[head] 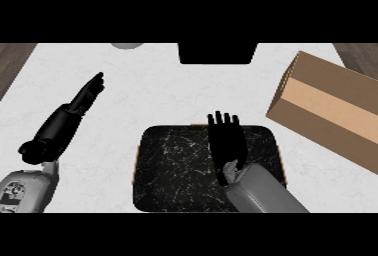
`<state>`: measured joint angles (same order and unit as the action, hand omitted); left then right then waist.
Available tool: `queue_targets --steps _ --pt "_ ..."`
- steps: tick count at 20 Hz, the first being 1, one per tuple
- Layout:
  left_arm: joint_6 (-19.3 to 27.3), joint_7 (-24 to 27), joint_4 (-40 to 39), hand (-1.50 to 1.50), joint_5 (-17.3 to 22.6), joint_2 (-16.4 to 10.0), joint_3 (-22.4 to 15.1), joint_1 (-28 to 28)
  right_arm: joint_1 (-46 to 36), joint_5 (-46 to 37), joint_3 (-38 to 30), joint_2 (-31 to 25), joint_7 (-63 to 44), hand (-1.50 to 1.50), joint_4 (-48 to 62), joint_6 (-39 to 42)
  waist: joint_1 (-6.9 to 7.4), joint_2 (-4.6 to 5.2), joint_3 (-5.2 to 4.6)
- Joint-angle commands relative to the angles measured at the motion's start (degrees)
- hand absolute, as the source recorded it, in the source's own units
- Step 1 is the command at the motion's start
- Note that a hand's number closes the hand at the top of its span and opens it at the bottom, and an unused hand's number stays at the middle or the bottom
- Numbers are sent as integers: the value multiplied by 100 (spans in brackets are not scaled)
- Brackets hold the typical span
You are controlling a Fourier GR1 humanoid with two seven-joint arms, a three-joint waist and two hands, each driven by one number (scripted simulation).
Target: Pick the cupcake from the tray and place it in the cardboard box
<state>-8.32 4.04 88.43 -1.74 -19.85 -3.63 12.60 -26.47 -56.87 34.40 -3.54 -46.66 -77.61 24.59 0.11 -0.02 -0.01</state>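
- Cupcake: not showing anywhere on tray (pixel 177 165); poss. hidden under R robot hand (pixel 225 147), cannot tell.
- Step (judged): pre-grasp. R robot hand is hovering over tray's right half, fingers straight, clamping nothing visible.
- Next move is calling for locating the cupcake, curling fingers round it, then carrying it right to cardboard box (pixel 332 112).
- L robot hand (pixel 85 97) is resting open at table (pixel 148 75) left.

Tray (pixel 173 165) black, fine white scratches; cardboard box (pixel 325 107) brown, paler band; counter (pixel 162 85) white, faintly veined.
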Motion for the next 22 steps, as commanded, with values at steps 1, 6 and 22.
queue_targets --steps 1,6,22 --pt "26 132 -268 0 -330 250 -28 91 -7 -188 -334 84 410 -150 389 -134 -6 5 1" --pt "-97 -199 37 0 -200 250 155 83 7 -319 -210 -37 1128 150 436 -203 12 2 2" --pt "-109 -199 140 0 -413 343 151 54 902 144 338 -1140 4946 150 -199 -1639 -23 -4 7"
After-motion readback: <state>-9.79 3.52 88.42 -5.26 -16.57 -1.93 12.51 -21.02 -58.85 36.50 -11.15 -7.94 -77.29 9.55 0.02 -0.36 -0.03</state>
